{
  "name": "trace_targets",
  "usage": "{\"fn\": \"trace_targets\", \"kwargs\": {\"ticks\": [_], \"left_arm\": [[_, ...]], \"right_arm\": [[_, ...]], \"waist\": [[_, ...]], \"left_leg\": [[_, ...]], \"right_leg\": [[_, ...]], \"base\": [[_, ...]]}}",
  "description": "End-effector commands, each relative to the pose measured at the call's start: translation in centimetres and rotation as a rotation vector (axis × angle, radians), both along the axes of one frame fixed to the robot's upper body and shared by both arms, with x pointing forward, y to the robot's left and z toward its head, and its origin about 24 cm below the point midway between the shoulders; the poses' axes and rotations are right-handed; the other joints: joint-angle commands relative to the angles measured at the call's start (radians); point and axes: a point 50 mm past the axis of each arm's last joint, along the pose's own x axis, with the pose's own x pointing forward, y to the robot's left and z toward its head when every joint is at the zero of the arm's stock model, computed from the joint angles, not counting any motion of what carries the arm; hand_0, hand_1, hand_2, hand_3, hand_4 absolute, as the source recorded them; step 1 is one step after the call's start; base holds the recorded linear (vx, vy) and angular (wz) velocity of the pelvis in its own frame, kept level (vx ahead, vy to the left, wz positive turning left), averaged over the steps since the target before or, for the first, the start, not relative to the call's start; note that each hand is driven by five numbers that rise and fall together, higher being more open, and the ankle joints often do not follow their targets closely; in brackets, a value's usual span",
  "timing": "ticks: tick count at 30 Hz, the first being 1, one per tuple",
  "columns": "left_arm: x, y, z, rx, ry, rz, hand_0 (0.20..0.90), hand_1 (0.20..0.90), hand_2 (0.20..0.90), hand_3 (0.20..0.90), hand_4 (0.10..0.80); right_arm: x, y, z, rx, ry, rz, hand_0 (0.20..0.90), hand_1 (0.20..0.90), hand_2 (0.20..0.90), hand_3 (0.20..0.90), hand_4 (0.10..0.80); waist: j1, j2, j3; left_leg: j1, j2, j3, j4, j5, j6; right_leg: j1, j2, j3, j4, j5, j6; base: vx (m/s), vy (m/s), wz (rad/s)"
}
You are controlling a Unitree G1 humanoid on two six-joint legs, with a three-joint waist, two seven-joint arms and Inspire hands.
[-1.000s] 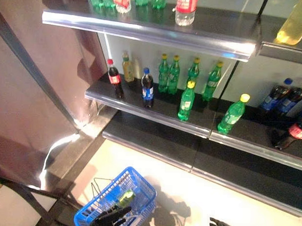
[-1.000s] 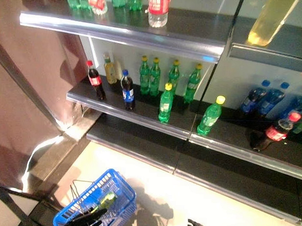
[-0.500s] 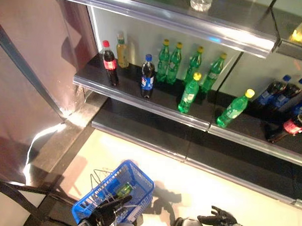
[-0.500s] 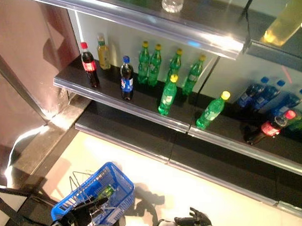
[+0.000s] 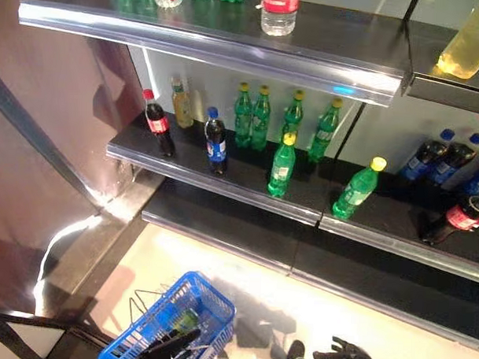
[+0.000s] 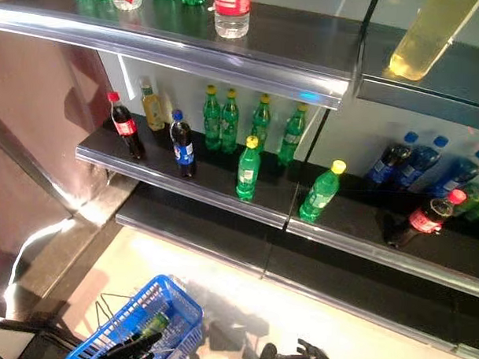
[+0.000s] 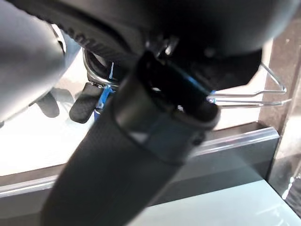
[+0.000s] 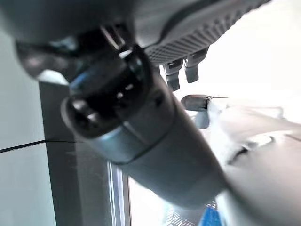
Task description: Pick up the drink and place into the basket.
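While the left hand (image 5: pixel 171 349) grips the handle of the blue basket (image 5: pixel 206 302), where one green bottle (image 5: pixel 186 321) already lies, the right hand (image 5: pixel 345 358) hangs released and empty. Judging by this, a fresh pick is due: the right hand must rise from beside the basket to a bottle on the shelf (image 5: pixel 224 179) above it.

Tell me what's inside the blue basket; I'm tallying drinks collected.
One green bottle lies inside the blue basket. The left hand covers the basket's near end, so anything beneath it cannot be seen.
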Motion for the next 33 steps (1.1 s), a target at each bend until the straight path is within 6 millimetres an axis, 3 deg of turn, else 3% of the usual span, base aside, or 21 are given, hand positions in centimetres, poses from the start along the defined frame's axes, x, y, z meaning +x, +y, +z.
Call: {"fn": "trace_targets", "kwargs": {"ticks": [1, 5, 12, 17, 21, 26, 29, 33], "left_arm": [[5.1, 0.4, 2.2, -0.034, -0.255, -0.054, 0.300, 0.300, 0.300, 0.200, 0.100], [4.9, 0.1, 2.0, -0.036, -0.245, -0.078, 0.300, 0.300, 0.300, 0.200, 0.100], [4.5, 0.6, 1.9, -0.027, -0.223, -0.089, 0.300, 0.300, 0.300, 0.200, 0.100], [4.7, 0.3, 1.9, -0.033, -0.225, -0.096, 0.300, 0.300, 0.300, 0.200, 0.100], [4.6, 0.6, 1.9, -0.029, -0.230, -0.066, 0.300, 0.300, 0.300, 0.200, 0.100], [8.0, -0.1, 3.1, -0.026, -0.324, -0.067, 0.300, 0.300, 0.300, 0.200, 0.100], [10.0, -0.6, 3.9, -0.034, -0.389, -0.072, 0.300, 0.300, 0.300, 0.200, 0.100], [11.9, -1.2, 5.0, -0.063, -0.464, -0.064, 0.300, 0.300, 0.300, 0.200, 0.100]], "right_arm": [[0.6, -0.6, 0.3, -0.022, -0.003, -0.009, 0.900, 0.900, 0.900, 0.900, 0.800], [0.6, -0.7, 0.3, -0.023, -0.012, -0.029, 0.900, 0.900, 0.900, 0.900, 0.800], [-0.2, -0.5, 0.0, -0.016, -0.007, -0.031, 0.900, 0.900, 0.900, 0.900, 0.800], [-0.1, -0.9, 0.2, -0.031, -0.001, -0.046, 0.900, 0.900, 0.900, 0.900, 0.800], [-0.7, -0.9, 0.0, -0.031, 0.031, -0.009, 0.900, 0.900, 0.900, 0.900, 0.800], [2.4, -1.3, 1.0, -0.058, -0.038, -0.004, 0.900, 0.900, 0.900, 0.900, 0.800], [4.7, -1.6, 1.9, -0.075, -0.092, -0.004, 0.900, 0.900, 0.900, 0.900, 0.800], [6.2, -2.1, 2.7, -0.118, -0.121, 0.014, 0.900, 0.900, 0.900, 0.900, 0.800]], "waist": [[0.026, -0.026, -0.020], [0.022, -0.013, -0.033], [-0.010, -0.006, -0.041], [-0.017, -0.003, -0.035], [-0.022, -0.001, -0.023], [-0.021, 0.012, 0.060], [-0.024, 0.018, 0.110], [-0.025, 0.027, 0.162]], "left_leg": [[-0.023, 0.006, 0.025, 0.040, 0.002, 0.033], [-0.002, 0.002, 0.029, 0.001, 0.017, 0.026], [0.019, 0.014, 0.119, -0.028, 0.041, 0.019], [0.005, -0.003, 0.091, -0.035, 0.030, 0.029], [-0.009, -0.007, 0.077, -0.036, 0.029, 0.038], [-0.130, 0.004, 0.052, -0.036, 0.068, 0.023], [-0.208, -0.003, 0.035, -0.036, 0.086, 0.018], [-0.265, -0.019, 0.018, -0.036, 0.096, 0.023]], "right_leg": [[-0.040, -0.088, 0.005, 0.083, -0.005, 0.066], [-0.022, -0.081, -0.018, 0.069, -0.006, 0.069], [-0.008, -0.083, -0.072, 0.074, -0.008, 0.073], [-0.048, -0.088, -0.060, 0.104, -0.011, 0.078], [-0.068, -0.065, -0.040, 0.110, -0.026, 0.073], [-0.155, -0.018, -0.010, 0.083, -0.029, 0.050], [-0.203, -0.006, 0.013, 0.053, -0.014, 0.045], [-0.257, -0.008, 0.047, 0.065, -0.022, 0.039]], "base": [[0.079, -0.043, 0.15], [0.059, -0.015, 0.11], [0.030, 0.013, 0.14], [-0.002, 0.035, 0.14], [0.020, 0.012, 0.02], [-0.233, -0.030, 0.00], [-0.239, -0.004, 0.20], [-0.155, 0.042, 0.02]]}}
